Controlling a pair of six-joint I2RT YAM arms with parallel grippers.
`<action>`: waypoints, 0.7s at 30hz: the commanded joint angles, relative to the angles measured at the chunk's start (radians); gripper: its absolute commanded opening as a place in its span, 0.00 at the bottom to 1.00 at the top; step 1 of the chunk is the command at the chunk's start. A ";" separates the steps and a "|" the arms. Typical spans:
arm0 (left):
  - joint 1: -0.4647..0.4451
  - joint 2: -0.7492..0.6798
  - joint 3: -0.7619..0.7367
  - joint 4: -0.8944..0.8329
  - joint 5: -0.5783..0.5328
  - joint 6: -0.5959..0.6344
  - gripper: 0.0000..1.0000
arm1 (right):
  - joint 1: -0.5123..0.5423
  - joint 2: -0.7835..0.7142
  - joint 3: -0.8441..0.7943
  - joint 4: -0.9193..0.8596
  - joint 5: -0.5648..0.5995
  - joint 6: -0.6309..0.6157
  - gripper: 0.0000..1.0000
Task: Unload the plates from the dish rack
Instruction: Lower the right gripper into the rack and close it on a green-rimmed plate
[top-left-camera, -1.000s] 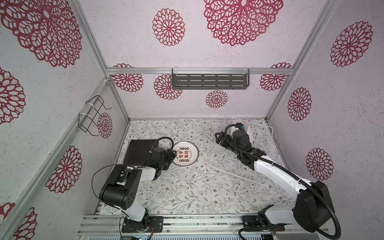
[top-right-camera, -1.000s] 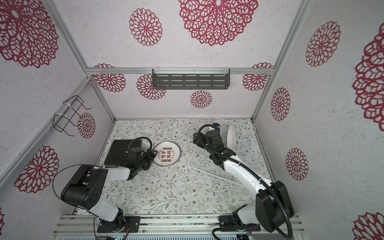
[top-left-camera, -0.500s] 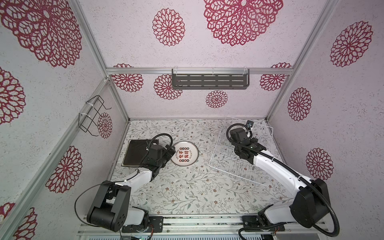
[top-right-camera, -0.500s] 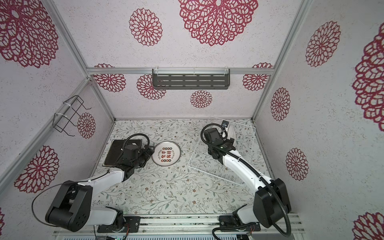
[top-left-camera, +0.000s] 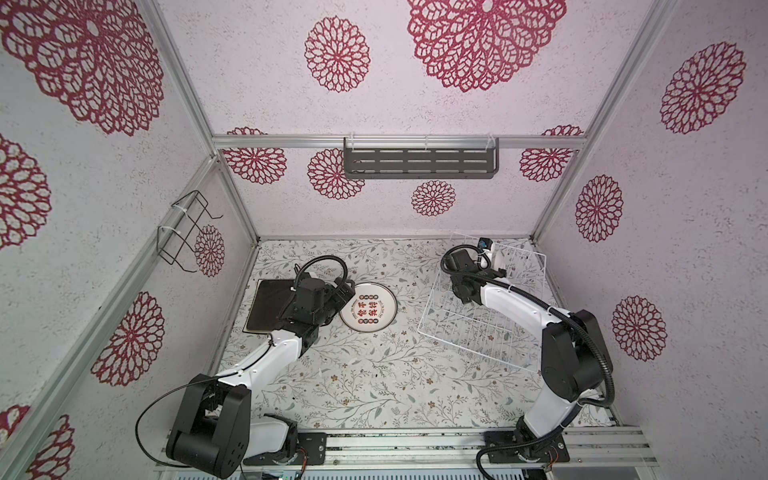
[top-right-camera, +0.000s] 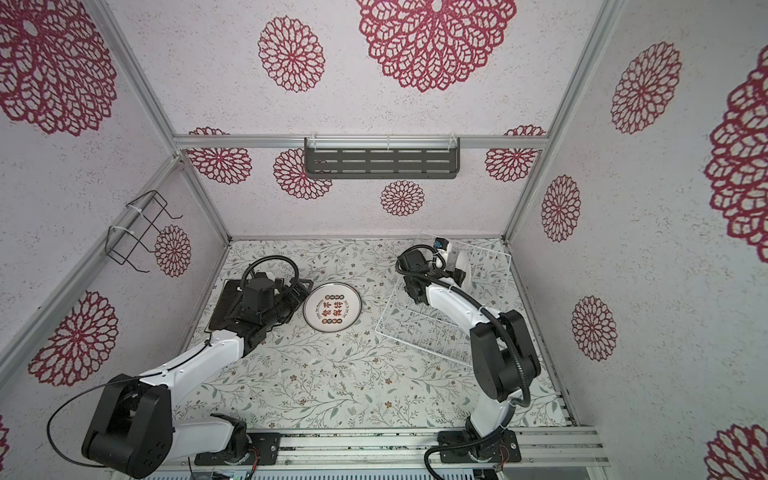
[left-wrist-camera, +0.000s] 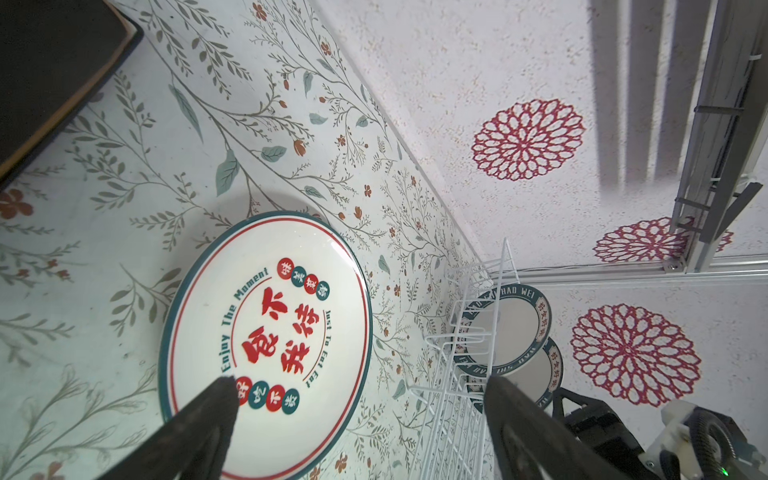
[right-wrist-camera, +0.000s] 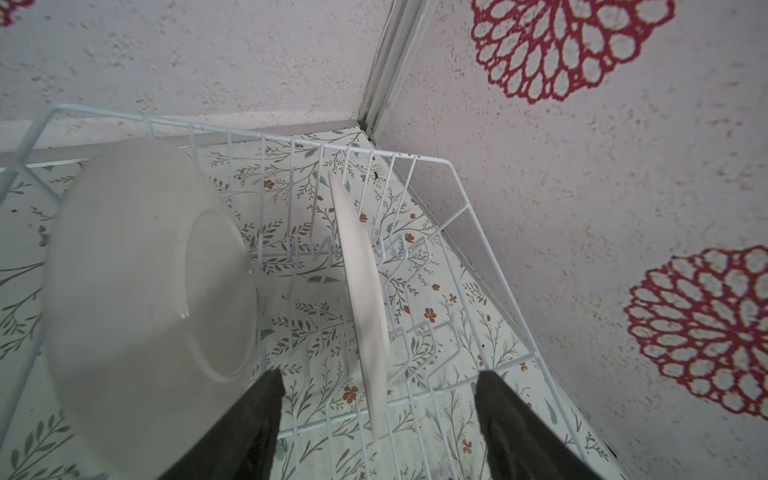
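Note:
The white wire dish rack (top-left-camera: 478, 328) stands at the right. Two round white plates stand in it at the back; in the right wrist view one shows its underside (right-wrist-camera: 145, 291) and one is edge-on (right-wrist-camera: 361, 291). My right gripper (right-wrist-camera: 378, 378) is open and straddles the edge-on plate without touching it. Their teal lettered rims (left-wrist-camera: 511, 328) show in the left wrist view. A round plate with red characters (top-left-camera: 368, 306) lies flat on the table. My left gripper (top-left-camera: 341, 296) is open at its left edge, holding nothing. A square black plate (top-left-camera: 268, 305) lies left of it.
A dark grey slotted shelf (top-left-camera: 419, 160) hangs on the back wall and a small black wire holder (top-left-camera: 183, 232) on the left wall. The rack (top-right-camera: 432, 328) sits close to the right wall and back corner. The left arm stretches over the flowered table (top-left-camera: 374, 386).
The right gripper moved a little right, deeper into the rack and over the standing plates, and its jaws narrowed slightly. The left arm rose, its gripper staying by the round plate and opening wider.

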 joint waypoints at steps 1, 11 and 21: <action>-0.008 -0.007 0.016 -0.007 0.013 0.020 0.97 | -0.019 0.013 0.030 -0.006 0.049 -0.021 0.71; -0.029 0.025 0.031 0.021 0.015 0.017 0.96 | -0.074 0.036 -0.023 0.075 -0.018 -0.050 0.61; -0.036 0.028 0.043 0.013 0.009 0.019 0.96 | -0.098 0.086 -0.041 0.125 -0.042 -0.038 0.46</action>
